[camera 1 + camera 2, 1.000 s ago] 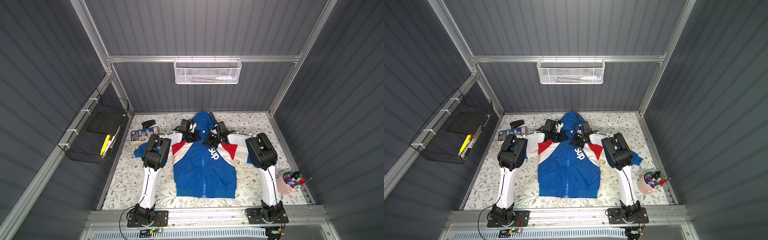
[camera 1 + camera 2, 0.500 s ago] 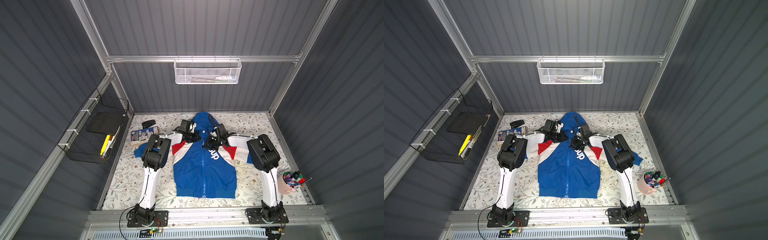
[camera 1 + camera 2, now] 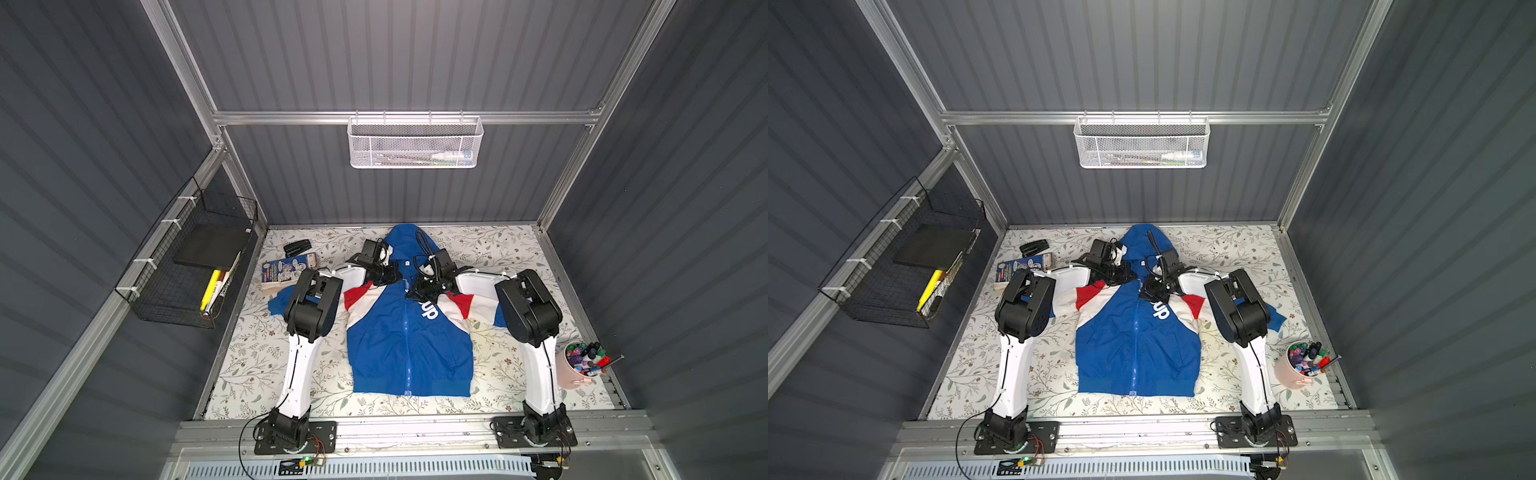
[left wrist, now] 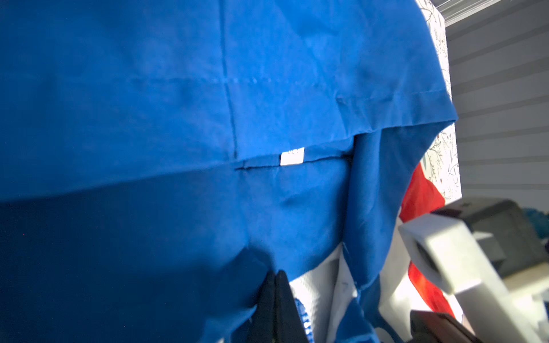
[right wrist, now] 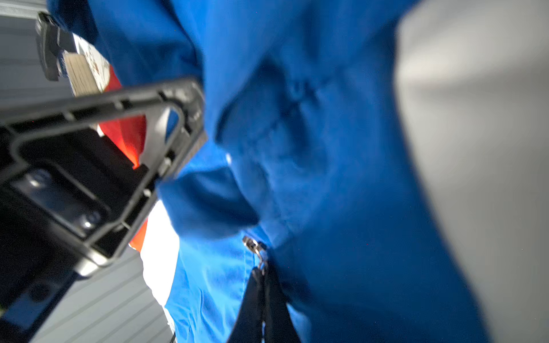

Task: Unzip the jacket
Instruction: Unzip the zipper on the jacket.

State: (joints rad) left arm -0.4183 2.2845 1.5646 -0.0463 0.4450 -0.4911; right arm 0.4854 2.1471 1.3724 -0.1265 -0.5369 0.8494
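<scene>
Found jacket (image 3: 382, 340) flat on tabletop (image 3: 503, 374), collar between both jaws. Saw left jaws pinched shut on blue collar fabric (image 4: 297, 213), right jaws shut on zipper pull (image 5: 255, 248). Noted zipper (image 3: 405, 332) closed from right jaws to hem, bare tabletop beyond. Lost start of chest lettering (image 3: 430, 311) behind right jaws.

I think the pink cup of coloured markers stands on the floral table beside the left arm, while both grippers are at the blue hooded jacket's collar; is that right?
Not quite: the pink cup of coloured markers stands beside the right arm, not the left, as both top views show. The left gripper and right gripper are at the collar of the blue hooded jacket.
</scene>
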